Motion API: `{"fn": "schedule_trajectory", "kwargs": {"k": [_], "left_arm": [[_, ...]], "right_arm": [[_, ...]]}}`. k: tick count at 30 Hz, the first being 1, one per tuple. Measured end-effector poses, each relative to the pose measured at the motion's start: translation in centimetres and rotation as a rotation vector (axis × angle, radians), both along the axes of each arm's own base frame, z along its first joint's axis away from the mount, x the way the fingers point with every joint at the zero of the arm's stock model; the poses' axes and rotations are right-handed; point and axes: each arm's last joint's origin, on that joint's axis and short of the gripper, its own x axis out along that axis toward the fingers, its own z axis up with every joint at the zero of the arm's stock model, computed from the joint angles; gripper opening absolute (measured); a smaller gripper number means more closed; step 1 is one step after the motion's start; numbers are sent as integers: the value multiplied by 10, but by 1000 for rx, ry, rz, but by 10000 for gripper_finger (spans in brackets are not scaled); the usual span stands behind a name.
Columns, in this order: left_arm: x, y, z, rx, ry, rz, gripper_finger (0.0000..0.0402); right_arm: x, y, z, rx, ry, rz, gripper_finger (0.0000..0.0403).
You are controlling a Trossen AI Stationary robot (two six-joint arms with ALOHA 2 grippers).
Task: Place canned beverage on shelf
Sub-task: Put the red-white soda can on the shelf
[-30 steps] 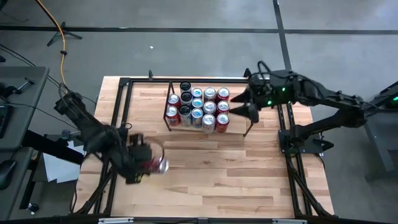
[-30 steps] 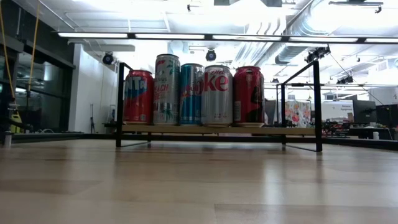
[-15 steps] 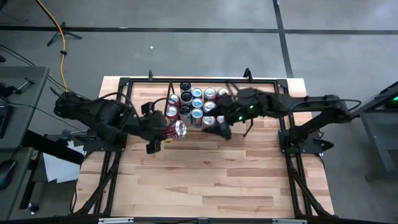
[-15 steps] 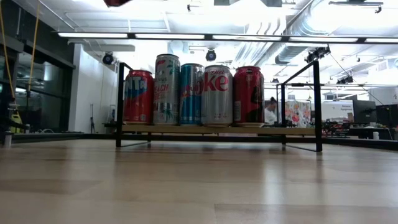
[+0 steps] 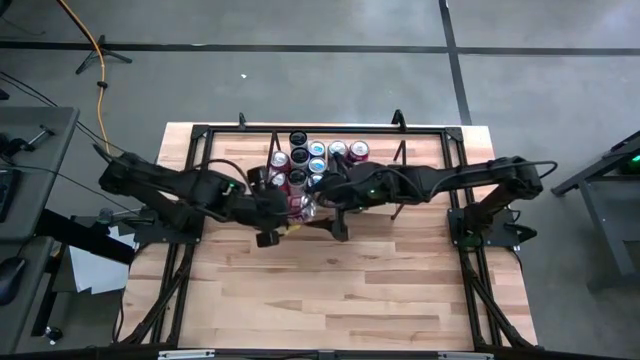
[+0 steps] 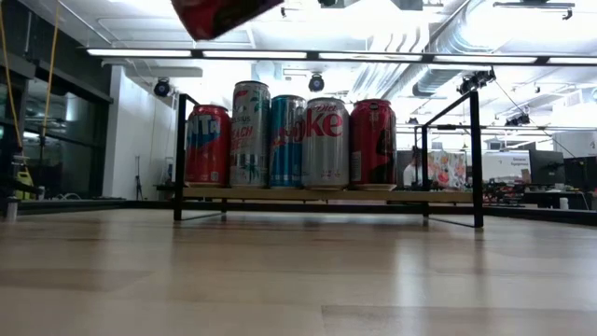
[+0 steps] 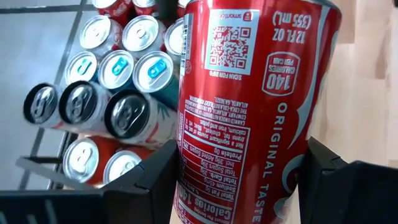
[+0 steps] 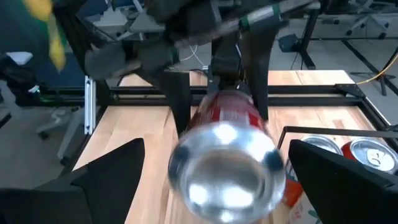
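The can (image 7: 249, 106) hangs in the air above the table (image 5: 350, 290), just at the near edge of the shelf (image 5: 272, 195), pinched across its body by the left gripper (image 7: 236, 180). Its long axis lies roughly level and runs left to right, with its silver end (image 8: 227, 165) pointing at the right gripper (image 8: 214, 186). That gripper comes in from the right with its fingers spread wide, one on each side of the can's end and not yet touching it. So the right arm sits end-on to the can, probably ready to take it over, while the left arm grips it side-on. Farther off, the shelf top carries a tight block of upright cans (image 5: 320, 160); there is an open spot at the shelf's right end.
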Motion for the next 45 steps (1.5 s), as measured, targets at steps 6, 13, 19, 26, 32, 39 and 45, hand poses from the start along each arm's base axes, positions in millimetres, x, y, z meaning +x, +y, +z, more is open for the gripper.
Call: {"fn": "schedule_trajectory", "kwargs": {"k": [6, 13, 19, 26, 32, 39, 45], "left_arm": [[17, -5, -9, 41, -4, -34, 177], [18, -4, -6, 74, -44, -10, 177], [19, -4, -6, 78, -52, -13, 178], [21, -4, -4, 80, -80, -14, 208], [21, -4, -4, 85, -72, -28, 223], [8, -2, 5, 1, -85, -3, 228], [-19, -4, 15, -55, -89, 29, 229]], "right_arm": [[3, 1, -7, -40, 36, 28, 385], [2, 0, -9, -112, 46, 54, 385], [2, 0, -9, -148, 47, 63, 379], [1, -2, -9, -182, 51, -12, 292], [1, 0, -8, -183, 50, -13, 293], [-9, 0, 3, -178, 27, -18, 293], [-27, -6, 16, -204, 39, -69, 293]]}}
